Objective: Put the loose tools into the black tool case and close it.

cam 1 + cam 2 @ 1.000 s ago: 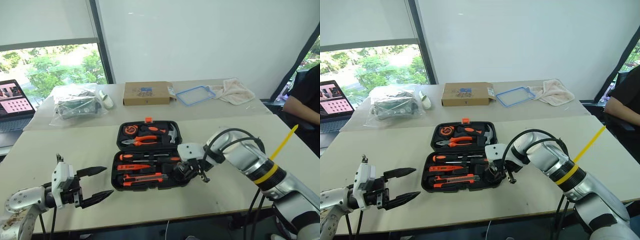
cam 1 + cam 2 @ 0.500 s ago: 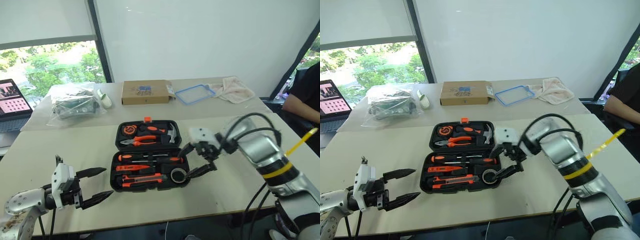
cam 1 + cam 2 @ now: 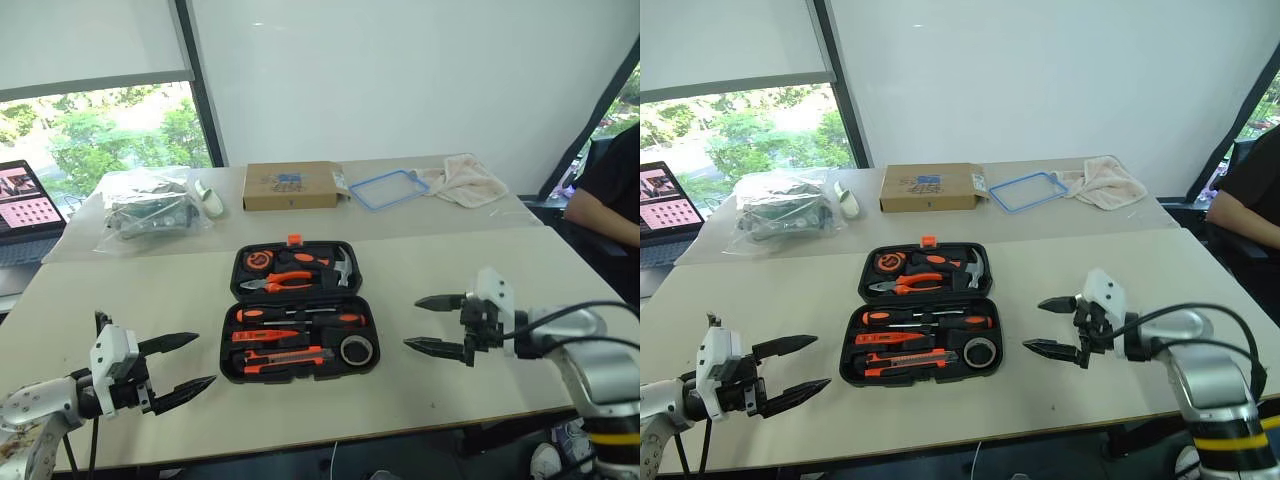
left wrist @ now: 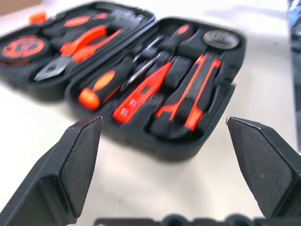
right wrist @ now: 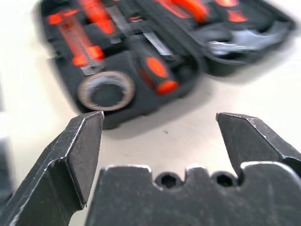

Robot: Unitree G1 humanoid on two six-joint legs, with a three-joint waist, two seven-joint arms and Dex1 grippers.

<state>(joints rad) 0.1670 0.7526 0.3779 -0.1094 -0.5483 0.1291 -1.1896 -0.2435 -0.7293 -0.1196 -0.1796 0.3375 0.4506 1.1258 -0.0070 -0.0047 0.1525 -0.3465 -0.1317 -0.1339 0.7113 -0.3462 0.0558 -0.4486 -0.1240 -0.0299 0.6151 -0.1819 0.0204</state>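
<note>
Looking at the black tool case point(image 3: 300, 312): it lay open, mid-table toward the front edge, with the tape roll point(image 3: 356, 350), utility knife point(image 3: 290, 355) and screwdrivers point(image 3: 300, 316) seated in their recesses in the near half. You had the right gripper point(image 3: 432, 322) spread wide and empty just off the case's right side, the left gripper point(image 3: 182, 363) likewise released off its left. My read: loading done, lid not yet closed; both were clear so it could swing.

**Clearance around the open case**

Bare table point(image 3: 150, 290) lies on both sides of the black tool case point(image 3: 298, 311). The left hand point(image 3: 188, 369) and right hand point(image 3: 433, 323), fingers spread, flank it, well apart. The cardboard box point(image 3: 291, 185) stands behind it.
</note>
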